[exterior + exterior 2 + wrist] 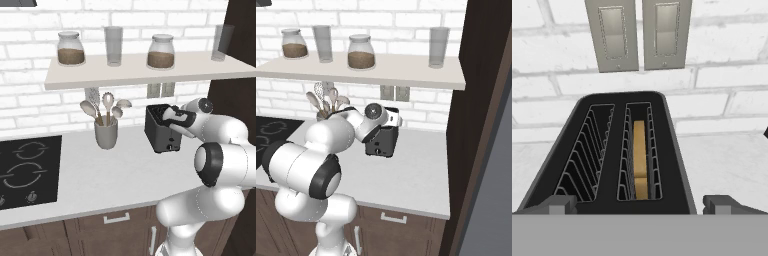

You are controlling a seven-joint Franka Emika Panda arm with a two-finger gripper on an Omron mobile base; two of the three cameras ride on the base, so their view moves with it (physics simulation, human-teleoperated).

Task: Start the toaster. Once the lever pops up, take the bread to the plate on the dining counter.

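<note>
Right now we hold our hand (640, 204) spread wide and empty just above the toaster (612, 150), which stands on the kitchen counter (110, 170) against the brick wall. One slot carries the bread (640, 160), a thin tan slice set on edge. We judge it light, dry and crumbly, so we would pinch its flat faces gently near the top edge. Meanwhile the toaster looks stiff and steady enough to press.

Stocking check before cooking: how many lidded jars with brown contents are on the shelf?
2. One jar stands at the shelf's left end, the other right of the middle, above the toaster. None seems hidden.
</note>
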